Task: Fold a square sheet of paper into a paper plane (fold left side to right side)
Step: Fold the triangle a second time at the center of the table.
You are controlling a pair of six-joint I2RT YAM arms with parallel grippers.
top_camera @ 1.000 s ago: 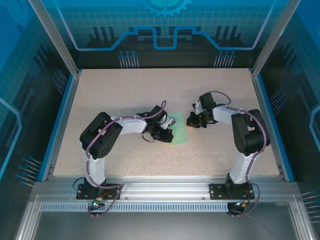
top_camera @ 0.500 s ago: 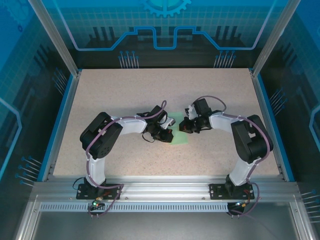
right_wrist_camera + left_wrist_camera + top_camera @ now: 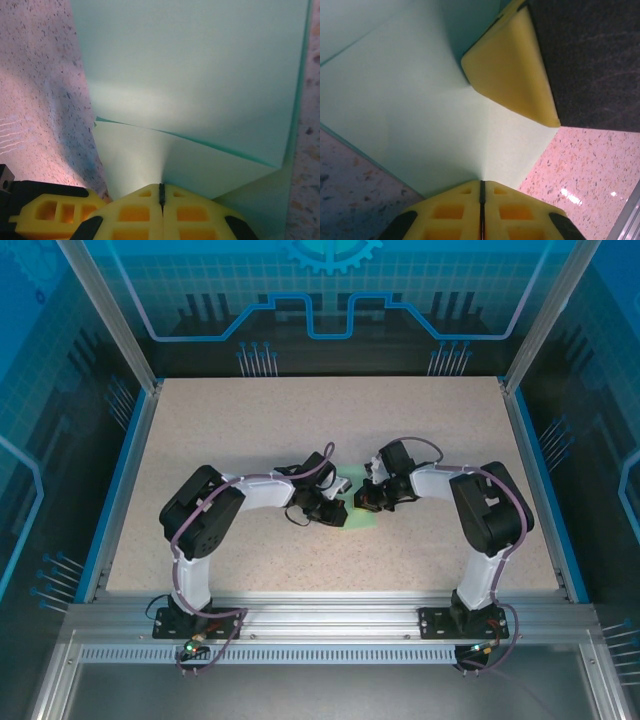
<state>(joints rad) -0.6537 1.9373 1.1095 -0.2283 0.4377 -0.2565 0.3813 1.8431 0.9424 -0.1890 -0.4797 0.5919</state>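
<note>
The square sheet of paper (image 3: 360, 519) was seen lying flat near the middle of the speckled table (image 3: 250, 430), and from above much of it was covered by the two grippers that met over it. The left gripper (image 3: 335, 506) was set on the left part of the sheet and the right gripper (image 3: 368, 499) on its right part, the two just beside each other.

In the left wrist view the left fingers (image 3: 455, 210) were pressed together, so that only a thin dark seam was left between the yellow pads, and their tips were set on the pale mint paper. A faint ridge in the paper was seen running up to that seam; whether a pinch of paper was caught in it could not be told. A yellow pad (image 3: 512, 75) of the right gripper was seen resting on the sheet just ahead, close to its edge.

In the right wrist view the right fingers (image 3: 135, 212) were likewise closed to a thin seam, with their tips at the paper. There too it could not be told whether any paper was nipped. Just ahead of them a layer edge was seen slanting across the sheet, a paler flap lying below it
</note>
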